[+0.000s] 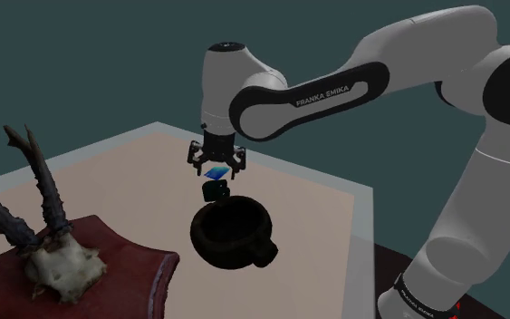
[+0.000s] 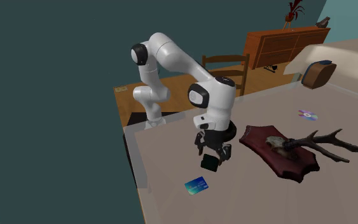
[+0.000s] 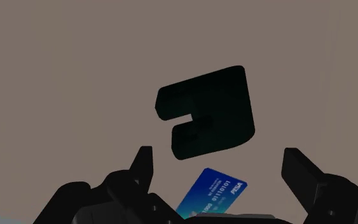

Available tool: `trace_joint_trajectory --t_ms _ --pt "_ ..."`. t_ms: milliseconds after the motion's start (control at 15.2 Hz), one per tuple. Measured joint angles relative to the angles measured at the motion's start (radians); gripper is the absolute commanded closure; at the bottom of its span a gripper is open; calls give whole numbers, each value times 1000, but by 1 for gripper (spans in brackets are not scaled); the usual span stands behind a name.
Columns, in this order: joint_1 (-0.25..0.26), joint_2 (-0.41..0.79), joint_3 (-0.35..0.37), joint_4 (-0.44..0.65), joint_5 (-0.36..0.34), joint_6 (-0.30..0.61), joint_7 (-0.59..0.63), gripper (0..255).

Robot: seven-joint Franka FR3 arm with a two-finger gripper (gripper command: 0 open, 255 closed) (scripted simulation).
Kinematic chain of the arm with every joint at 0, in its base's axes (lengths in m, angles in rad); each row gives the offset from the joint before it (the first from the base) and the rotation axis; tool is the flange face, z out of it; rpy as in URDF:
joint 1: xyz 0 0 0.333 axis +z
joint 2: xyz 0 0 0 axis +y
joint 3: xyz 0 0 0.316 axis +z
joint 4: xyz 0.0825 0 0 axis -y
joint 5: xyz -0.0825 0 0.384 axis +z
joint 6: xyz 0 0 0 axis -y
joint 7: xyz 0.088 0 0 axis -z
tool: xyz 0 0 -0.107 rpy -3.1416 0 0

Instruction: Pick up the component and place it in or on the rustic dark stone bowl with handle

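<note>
Going from the shoulder view's left, one dark red plaque [image 1: 108, 258] lies on the table [image 1: 325, 213], carrying a pale skull with two dark antlers [image 1: 35, 172] that rise from it. Next comes the arm's one black hand [image 1: 215, 163], hanging above the table with its two fingers [image 3: 142, 167] spread wide and nothing between them. It has hold of nothing.

Directly under the hand sits the one component [image 1: 214, 191], a small black blocky piece with a notch cut into one side, which is plain in the wrist view [image 3: 212, 114]. It lies on the bare table, beyond the fingertips and apart from both. One blue bank card [image 1: 216, 170] lies on the table just beside it. In the wrist view the card [image 3: 212, 191] shows near the base of the hand, between the two fingers.

A little to the right and nearer the camera stands the one dark bowl [image 1: 215, 257], round and thick-walled, with a stubby handle [image 1: 264, 257] pointing to the right. It is near the component but not touching it, and nothing can be made out inside it. The white arm [image 1: 334, 86] arches away to the right.

In the second exterior view, left to right: the card [image 2: 196, 185], the component [image 2: 209, 163] below the hand [image 2: 213, 151], the plaque [image 2: 279, 156] — and one shiny disc [image 2: 308, 114] well apart, farther back. One chair [image 2: 225, 63] and one wooden dresser [image 2: 285, 41] stand behind the table.
</note>
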Motion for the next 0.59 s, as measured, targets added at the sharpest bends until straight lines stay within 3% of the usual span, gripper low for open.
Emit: trace_joint_trajectory --t_ms 594 --pt "3 36 -7 -35 -37 61 24 0"
